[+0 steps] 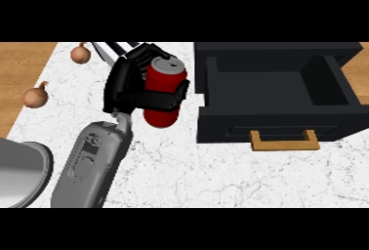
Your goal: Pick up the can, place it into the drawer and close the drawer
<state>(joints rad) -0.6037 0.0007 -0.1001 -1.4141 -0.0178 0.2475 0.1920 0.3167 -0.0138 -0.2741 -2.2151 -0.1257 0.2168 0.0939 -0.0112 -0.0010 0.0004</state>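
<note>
The left hand (133,85) is wrapping its fingers around the red can (164,90), holding it tilted above the white tabletop (216,171), just left of the open black drawer (277,88) with its wooden handle (284,141).

I saw a glossy red metal can (164,93), a matt black drawer (277,93) with a wooden handle (284,141), and a white marble-like counter (216,176).
</note>
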